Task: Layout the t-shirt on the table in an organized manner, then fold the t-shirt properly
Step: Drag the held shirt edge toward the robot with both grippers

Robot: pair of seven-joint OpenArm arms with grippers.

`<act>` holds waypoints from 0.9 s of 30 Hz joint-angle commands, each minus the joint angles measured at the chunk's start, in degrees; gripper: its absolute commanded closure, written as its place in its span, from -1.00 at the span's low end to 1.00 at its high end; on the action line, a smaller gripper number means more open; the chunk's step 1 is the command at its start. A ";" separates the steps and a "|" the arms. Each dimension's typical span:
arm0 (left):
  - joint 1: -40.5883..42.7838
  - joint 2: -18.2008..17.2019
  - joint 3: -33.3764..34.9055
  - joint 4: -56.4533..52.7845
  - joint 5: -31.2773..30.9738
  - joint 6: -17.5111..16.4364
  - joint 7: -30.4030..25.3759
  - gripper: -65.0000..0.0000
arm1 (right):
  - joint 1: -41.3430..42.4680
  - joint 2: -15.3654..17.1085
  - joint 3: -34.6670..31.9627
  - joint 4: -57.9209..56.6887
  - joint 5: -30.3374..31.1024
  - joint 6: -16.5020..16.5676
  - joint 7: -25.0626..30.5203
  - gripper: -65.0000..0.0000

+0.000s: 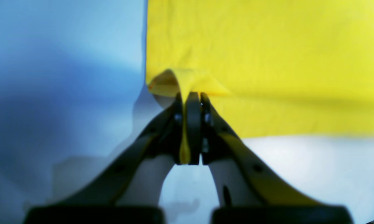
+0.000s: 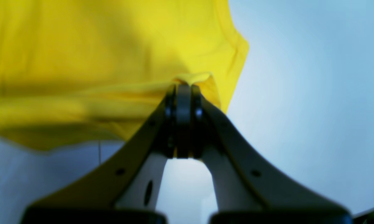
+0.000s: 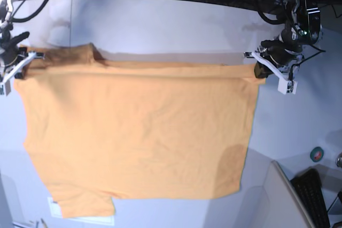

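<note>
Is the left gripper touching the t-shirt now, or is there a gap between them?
Touching. In the left wrist view the left gripper is shut on a corner fold of the t-shirt, and a strip of the fabric shows pinched between the jaws.

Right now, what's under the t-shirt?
Only the table shows around the t-shirt, plus a pale patch at the shirt's lower-left corner. Whatever lies beneath the cloth is covered. Both grippers' fingers pinch its edge.

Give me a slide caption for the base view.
Both arms stretch the t-shirt over the table, jaws shut on its corners.
</note>
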 commanded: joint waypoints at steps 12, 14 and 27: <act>-13.63 1.30 -0.46 -10.96 -0.38 -0.07 0.28 1.00 | 17.22 5.06 -4.98 -17.57 0.36 -0.25 -0.56 1.00; -14.95 1.65 -0.81 -12.64 -0.38 -0.07 0.28 1.00 | 18.37 5.76 -5.24 -18.98 0.36 -0.25 0.58 1.00; -21.46 2.09 -0.19 -17.91 -0.38 6.70 0.02 1.00 | 26.45 5.94 -5.50 -29.44 0.27 -0.25 3.39 1.00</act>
